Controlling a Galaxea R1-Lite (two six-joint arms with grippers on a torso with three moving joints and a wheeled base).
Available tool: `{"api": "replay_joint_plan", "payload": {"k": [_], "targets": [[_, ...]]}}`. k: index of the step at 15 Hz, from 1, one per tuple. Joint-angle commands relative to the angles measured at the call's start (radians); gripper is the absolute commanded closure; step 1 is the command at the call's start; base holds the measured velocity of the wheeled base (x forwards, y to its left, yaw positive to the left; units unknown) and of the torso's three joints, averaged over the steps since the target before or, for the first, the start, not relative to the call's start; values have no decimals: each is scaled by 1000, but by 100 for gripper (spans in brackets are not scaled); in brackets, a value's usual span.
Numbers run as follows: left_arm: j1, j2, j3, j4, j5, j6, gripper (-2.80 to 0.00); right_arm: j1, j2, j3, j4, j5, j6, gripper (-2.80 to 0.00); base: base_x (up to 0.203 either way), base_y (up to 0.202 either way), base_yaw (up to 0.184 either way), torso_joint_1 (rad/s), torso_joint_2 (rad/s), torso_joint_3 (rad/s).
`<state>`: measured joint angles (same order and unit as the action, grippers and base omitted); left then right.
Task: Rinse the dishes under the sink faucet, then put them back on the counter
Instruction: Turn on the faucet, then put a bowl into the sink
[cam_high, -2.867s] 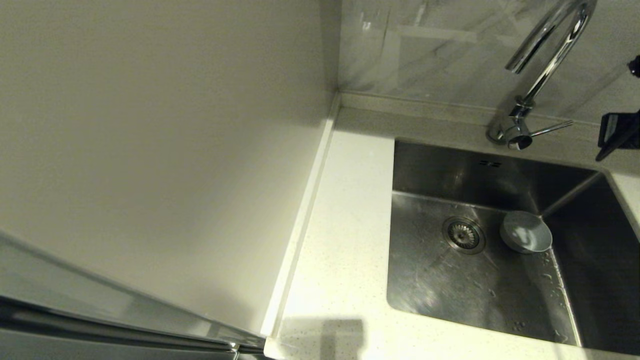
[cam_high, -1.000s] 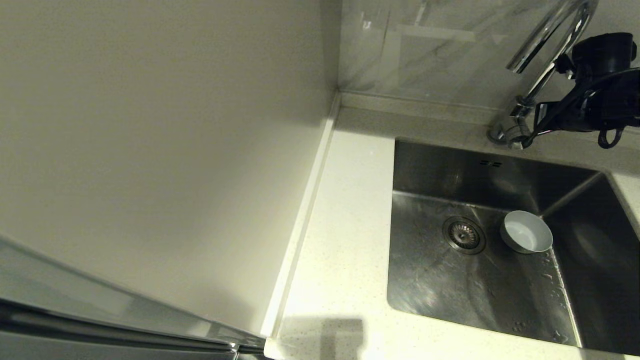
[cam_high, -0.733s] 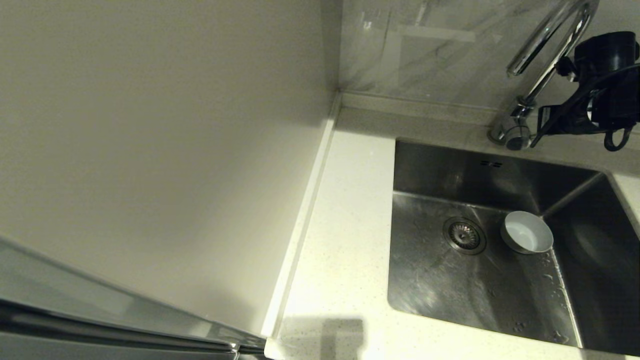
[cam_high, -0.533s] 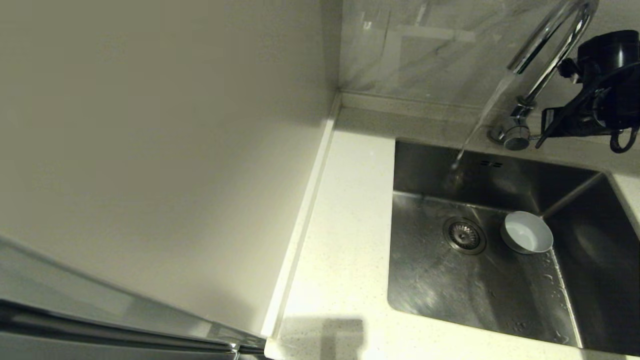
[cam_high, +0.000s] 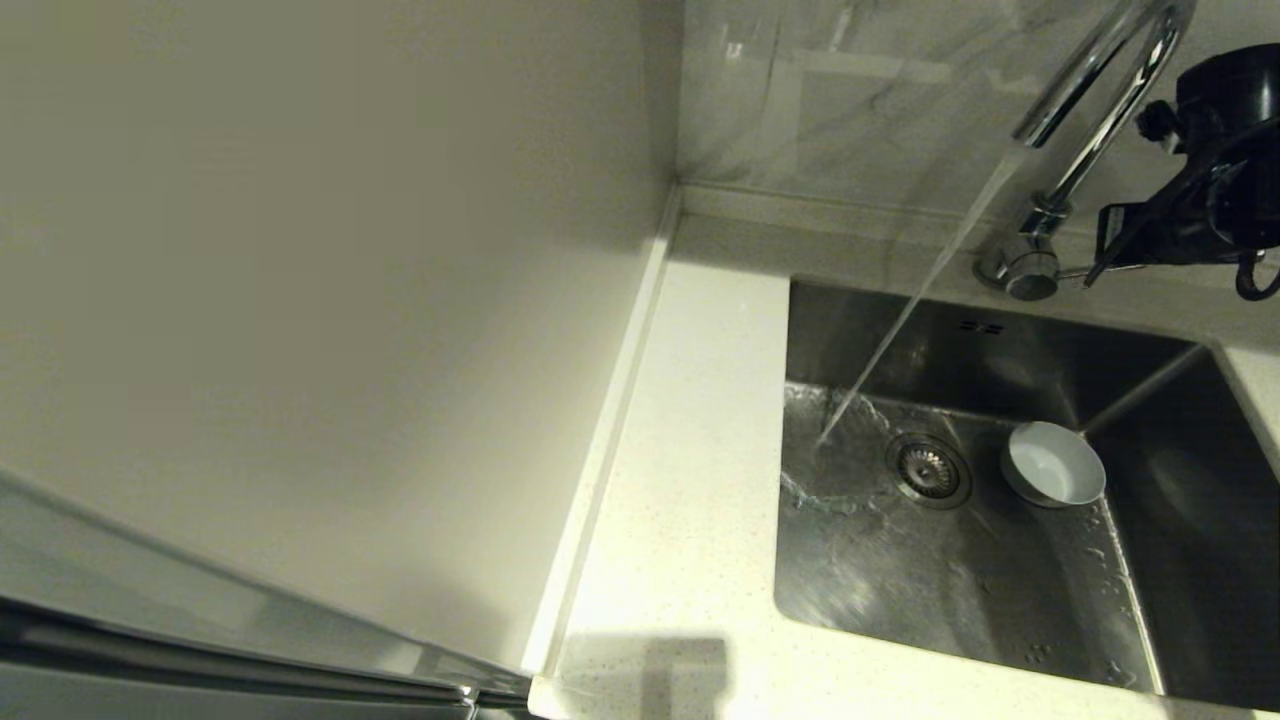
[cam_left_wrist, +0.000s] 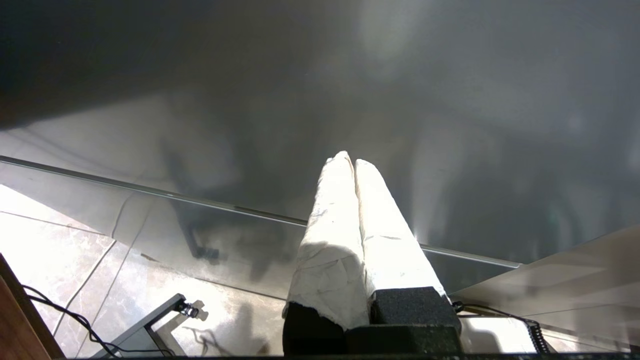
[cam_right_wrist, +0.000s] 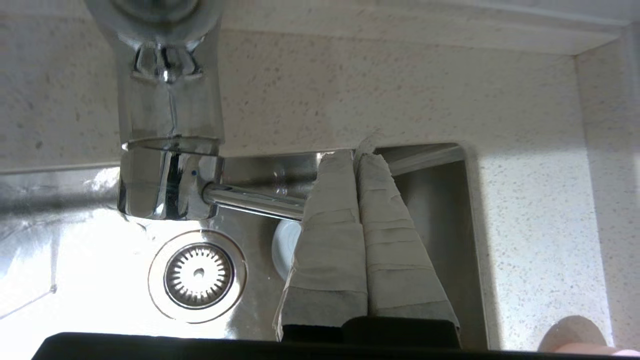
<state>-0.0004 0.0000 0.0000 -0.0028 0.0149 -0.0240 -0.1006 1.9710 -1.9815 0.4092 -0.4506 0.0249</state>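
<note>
- The counter (cam_high: 690, 420) fills the lower middle of the head view, a cream speckled strip running up to its raised back edge.
- The sink (cam_high: 960, 590) takes the lower right of that view; its strainer drain (cam_high: 927, 469) sits mid-basin.
- One small pale bowl (cam_high: 1053, 463) stands upright on the sink floor just right of the drain (no other dish shows in the head view).
- Water (cam_high: 920, 300) falls in a slanted stream from the spout and splashes on the basin floor left of the drain.
- The faucet (cam_high: 1085, 120) rises at the upper right, its thin lever (cam_right_wrist: 250, 200) pointing right.
- The right gripper (cam_right_wrist: 356, 152), at the far right edge, has its taped fingers pressed together, resting against the lever and gripping nothing.
- The left gripper (cam_left_wrist: 350, 159) hangs parked off the counter, fingers closed and empty.
</note>
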Motion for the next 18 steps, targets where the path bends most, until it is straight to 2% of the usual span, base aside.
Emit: {"api": "replay_joint_plan", "payload": {"k": [1,5,8,13,15,17,18], "targets": [[0,-5,0,0,1,-1,0,-9,-21,-1,-5,-2,1,0,0,0,0,0,0,0],[-1,-3,0,0,0,1,0,-85,-94,20,-10,-4,-3,0,0,0,0,0,0,0],[0,-3,0,0,0,-1,0,-197,-189,79,92,16,-18,0,0,0,0,0,0,0],[0,-3,0,0,0,-1,0,-519,-301,127,319,326,-65,0,0,0,0,0,0,0],[0,-3,0,0,2,-1,0,-606,-324,212,349,382,-85,0,0,0,0,0,0,0],[0,-3,0,0,0,-1,0,-649,-335,278,363,398,-88,0,0,0,0,0,0,0],[0,-3,0,0,0,0,0,-665,-335,293,388,426,-85,-280,0,0,0,0,0,0]]}}
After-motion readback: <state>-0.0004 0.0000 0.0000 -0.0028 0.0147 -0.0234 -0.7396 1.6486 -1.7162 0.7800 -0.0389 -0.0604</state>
